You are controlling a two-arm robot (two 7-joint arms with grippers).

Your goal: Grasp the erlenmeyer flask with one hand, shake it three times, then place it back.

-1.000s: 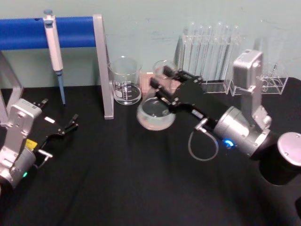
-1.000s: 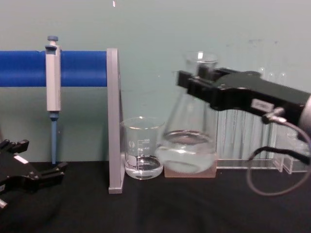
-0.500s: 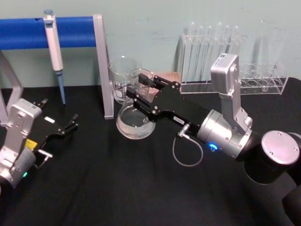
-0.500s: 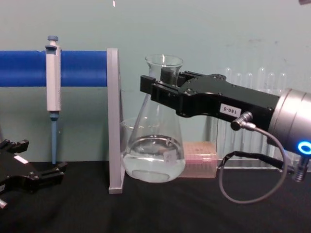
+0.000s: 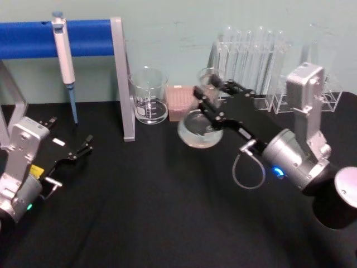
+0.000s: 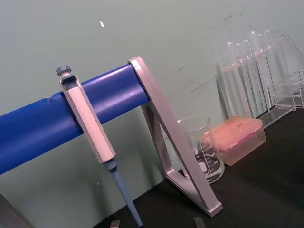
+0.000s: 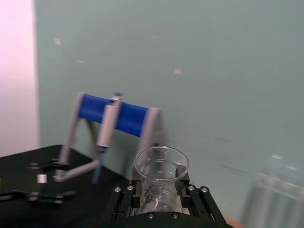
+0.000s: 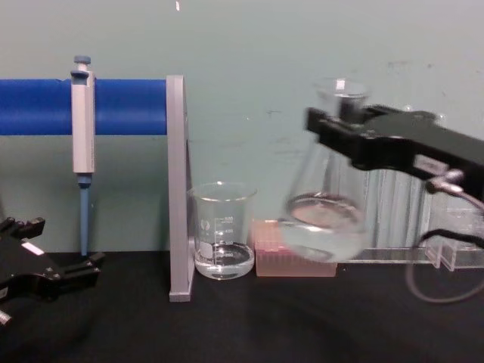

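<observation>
Chest view: the erlenmeyer flask [image 8: 327, 231] is pretty smeared with blur, and its neck is half hidden behind the right gripper [image 8: 338, 130], whose arm runs off the right edge. The pink box [image 8: 269, 253] is partly covered by the flask. From the right wrist, the flask's base is hidden under the fingers [image 7: 124, 202]. The beaker [image 8: 221, 231] markings are too small to read.

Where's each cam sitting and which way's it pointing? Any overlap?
Head: high, looking down at table; left gripper parked open, right gripper holds erlenmeyer flask.
Chest: low, looking across toward the wall; both grippers.
Left wrist: faces pipette, beaker.
Right wrist: looks over its fingers and the flask's mouth.
Shared: every view has the pipette.
</observation>
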